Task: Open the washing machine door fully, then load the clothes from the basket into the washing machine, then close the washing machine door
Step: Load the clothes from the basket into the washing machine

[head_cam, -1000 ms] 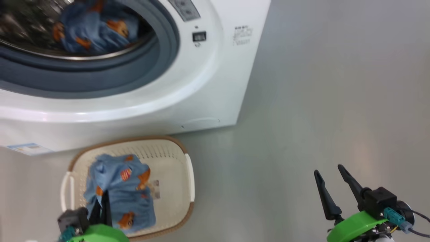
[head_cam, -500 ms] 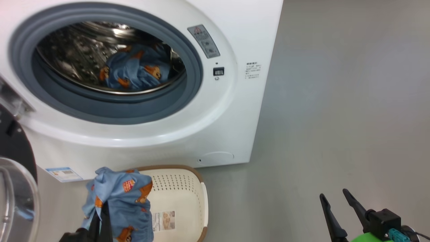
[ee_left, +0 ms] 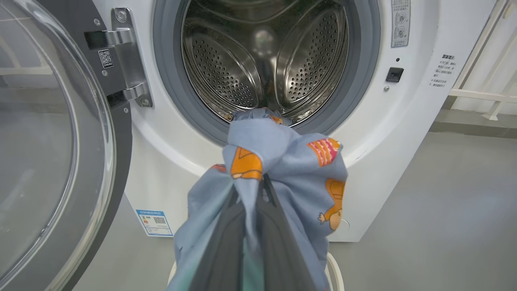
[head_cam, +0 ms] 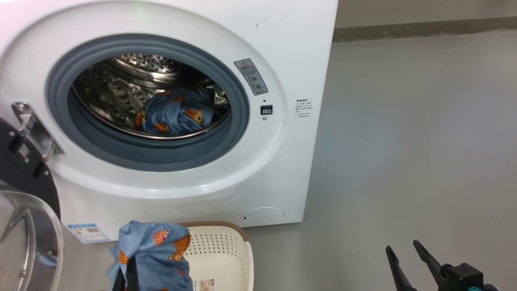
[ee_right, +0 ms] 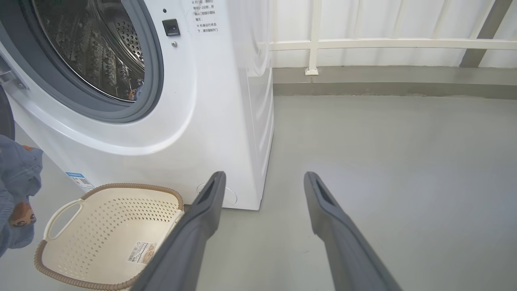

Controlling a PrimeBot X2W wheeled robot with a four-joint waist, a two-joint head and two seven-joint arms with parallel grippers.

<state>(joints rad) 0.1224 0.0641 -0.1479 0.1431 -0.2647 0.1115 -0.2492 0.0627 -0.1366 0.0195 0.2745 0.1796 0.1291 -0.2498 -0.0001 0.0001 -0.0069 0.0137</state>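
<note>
The left claw (ee_left: 261, 182) is clenched on a light blue cartoon-print cloth (ee_left: 282, 161). It holds the cloth bunched up above the near-left end of the basket (head_cam: 238, 258), in front of the washing machine (head_cam: 291, 60) and below its opening. The cloth drapes down over both dark fingers. A second cartoon-print cloth (head_cam: 173, 115) lies on the bottom of the steel drum (head_cam: 121, 85), just behind the grey gasket (head_cam: 161, 155).

The door (ee_left: 60, 141) is swung wide open on the left, hanging from its metal hinge (ee_left: 127, 60). The cream basket sits on the grey floor (head_cam: 404, 141) just in front of the machine, with a label sticker (ee_right: 142, 251) on its base. The right claw (ee_right: 264, 176) is released with its fingers spread, over bare floor well to the right of the basket and the machine.
</note>
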